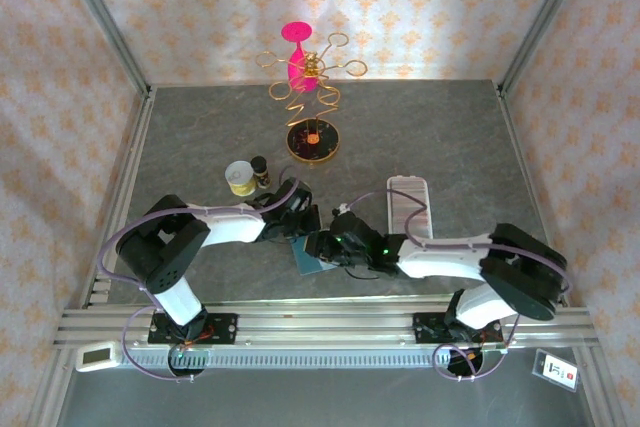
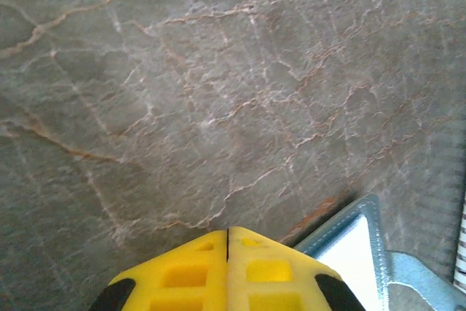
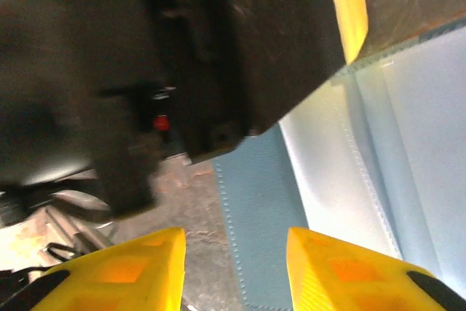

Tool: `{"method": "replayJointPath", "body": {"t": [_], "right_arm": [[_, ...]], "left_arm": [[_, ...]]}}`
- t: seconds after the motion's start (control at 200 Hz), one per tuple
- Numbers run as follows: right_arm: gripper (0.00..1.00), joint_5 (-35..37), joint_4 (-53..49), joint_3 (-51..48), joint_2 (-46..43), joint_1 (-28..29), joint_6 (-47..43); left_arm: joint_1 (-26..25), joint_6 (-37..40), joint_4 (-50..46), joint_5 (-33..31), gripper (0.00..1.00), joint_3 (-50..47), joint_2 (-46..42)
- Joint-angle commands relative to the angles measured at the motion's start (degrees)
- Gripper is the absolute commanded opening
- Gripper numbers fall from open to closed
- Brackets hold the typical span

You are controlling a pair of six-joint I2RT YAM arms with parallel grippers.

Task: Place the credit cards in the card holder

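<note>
Desk (image 1: 200, 127): grey marbled stone, pale veins. It is boxed in by aluminium frame posts (image 1: 100, 17) and walls (image 1: 60, 67) papered with a pale orange motif.

Pale striped tray: flat on the desk, right of centre, just beyond the right arm.

Teal card holder: lies at the near middle, between the two wrists.

Left fingers (image 2: 189, 274): pressed together, nothing between them, low over bare desk, with the card holder corner just beside them.

Right fingers (image 3: 138, 267): parted, gap empty, above the card holder.

Gold wire stand (image 1: 310, 97): at the back.
</note>
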Motion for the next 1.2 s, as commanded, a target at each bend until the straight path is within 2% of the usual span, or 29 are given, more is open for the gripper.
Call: {"method": "replayJointPath", "body": {"t": [0.0,0.095,0.205,0.556,0.676,0.891,1.001,1.191], "right_arm": [[0.43,4.6,-3.9,-2.9,-5.6,0.2,-1.5],[0.45,8.2,-7.9,-3.6,-8.4,0.2,-1.1],[0.44,10.9,-11.4,-3.2,-7.7,-0.4,0.8],[0.18,7.2,-9.4,-0.5,-0.1,-1.7,1.3],[0.16,5.5,-8.0,0.6,0.3,-0.2,-1.2],[0.15,2.3,-6.0,2.1,4.7,2.0,-2.9],[0.13,0.9,-4.2,2.3,7.6,2.2,-2.3],[0.13,0.7,-2.2,3.2,9.9,2.4,-1.8]], "left_arm": [[0.5,0.8,0.6,-0.2,0.0,-1.2,-0.8],[0.5,0.6,0.7,-0.3,0.0,-1.8,-2.2],[0.5,0.1,1.8,0.3,0.0,-2.8,-3.9],[0.5,-2.0,3.9,0.9,0.0,-5.2,-7.4],[0.6,-1.6,2.4,-0.2,0.0,-5.0,-9.1],[0.6,-2.1,-1.1,-4.6,0.0,-7.0,-17.8],[0.5,-3.3,-2.4,-5.7,0.14,-9.8,-22.5],[0.2,-6.2,-3.7,-5.9,0.25,-17.1,-28.8]]}}
